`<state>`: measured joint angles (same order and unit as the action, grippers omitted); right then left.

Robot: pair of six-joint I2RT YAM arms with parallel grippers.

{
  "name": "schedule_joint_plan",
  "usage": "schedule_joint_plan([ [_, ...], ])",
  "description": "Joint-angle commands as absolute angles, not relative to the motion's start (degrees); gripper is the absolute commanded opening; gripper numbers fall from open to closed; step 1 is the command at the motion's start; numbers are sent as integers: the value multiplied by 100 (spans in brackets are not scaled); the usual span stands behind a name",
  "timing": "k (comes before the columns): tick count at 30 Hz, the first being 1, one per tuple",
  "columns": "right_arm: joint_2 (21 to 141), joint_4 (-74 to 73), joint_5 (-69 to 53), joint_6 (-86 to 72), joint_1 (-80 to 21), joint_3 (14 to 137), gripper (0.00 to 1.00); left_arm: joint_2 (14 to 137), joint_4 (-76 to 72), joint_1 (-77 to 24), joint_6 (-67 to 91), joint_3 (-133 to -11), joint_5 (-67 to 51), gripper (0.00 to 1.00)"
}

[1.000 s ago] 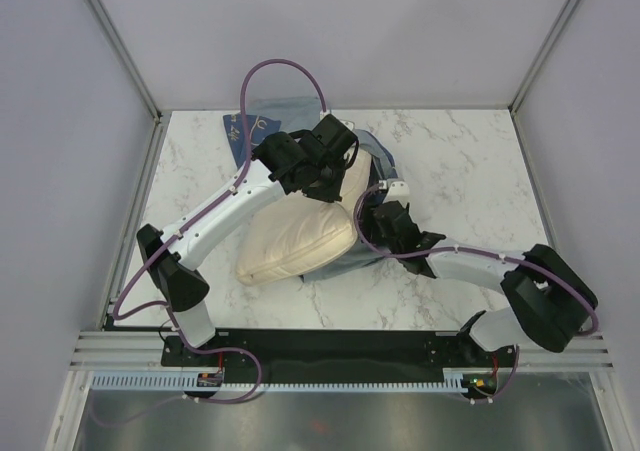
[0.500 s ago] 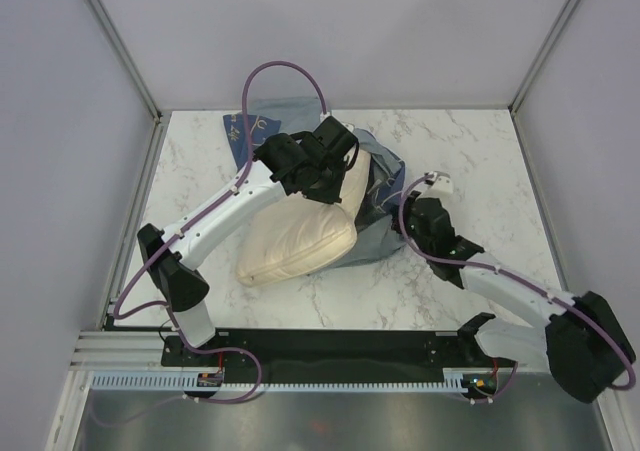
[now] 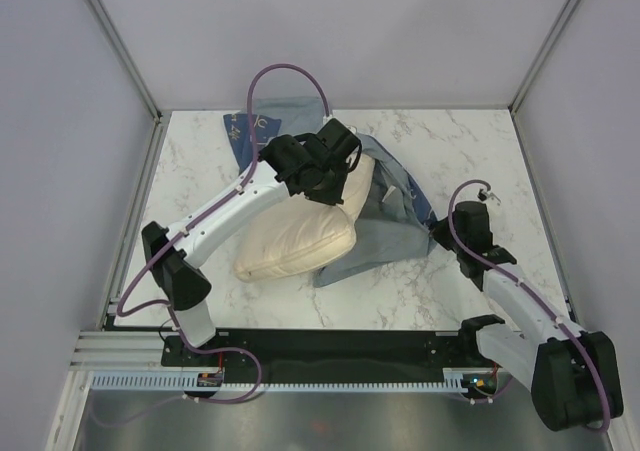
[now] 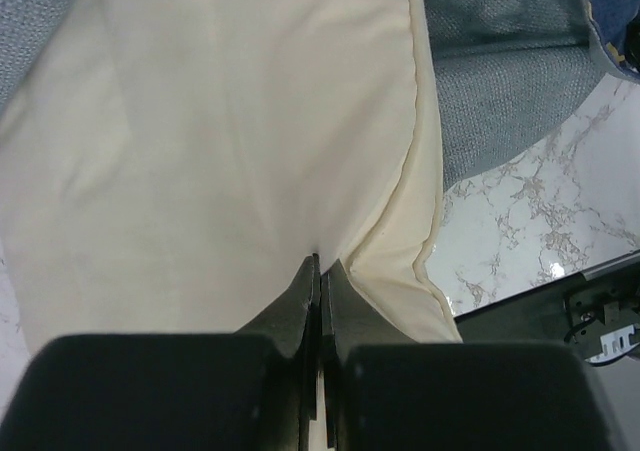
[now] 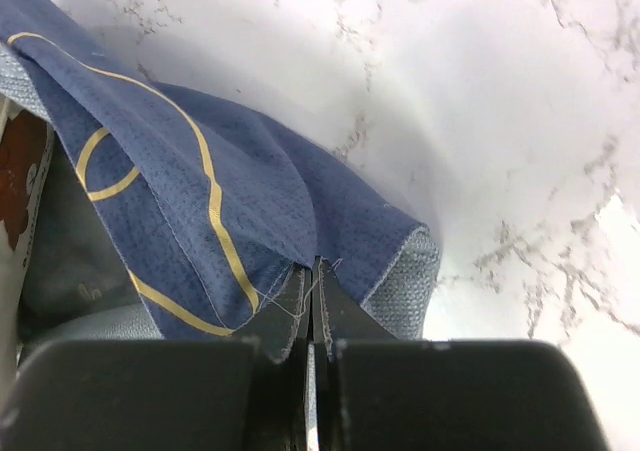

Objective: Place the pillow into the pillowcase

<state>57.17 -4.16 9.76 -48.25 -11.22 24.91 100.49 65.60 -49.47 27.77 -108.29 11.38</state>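
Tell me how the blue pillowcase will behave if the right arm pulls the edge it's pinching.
Probably floppy: the pillowcase folds and drapes from the right gripper rather than holding a shape. Likely light, since a thin pinch of its hem lifts that edge. It may stretch taut rather than slide, because the pillow lies partly on it.

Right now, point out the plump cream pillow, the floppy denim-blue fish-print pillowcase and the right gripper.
pillow (image 3: 295,243), top view, bare near half.
pillowcase (image 5: 270,181), right wrist view, outer blue face.
right gripper (image 5: 312,271), right wrist view, between fingertips.

pillow (image 4: 220,131): smooth cloth | pillowcase (image 5: 250,191): coarse weave | table (image 5: 480,91): glossy marble
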Motion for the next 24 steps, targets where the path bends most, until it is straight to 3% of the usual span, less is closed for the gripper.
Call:
schedule_joint_plan([
  [1,5432,-1054,870,-4975,-993,2558,0,10282,6188,-4896,2707,-11126,1274,2],
  [13,4571,-1449,-562,-4474,-1019,2663,0,11811,5688,-5361,3207,-13077,1011,2],
  [17,4255,-1853,-712,-4395,-1151,2707,0,12233,5081,-5449,3568,-13341,817,2],
  [24,3359,-2740,-616,-4324,-1555,2540,0,12708,4614,-5441,3718,-13263,1660,2],
])
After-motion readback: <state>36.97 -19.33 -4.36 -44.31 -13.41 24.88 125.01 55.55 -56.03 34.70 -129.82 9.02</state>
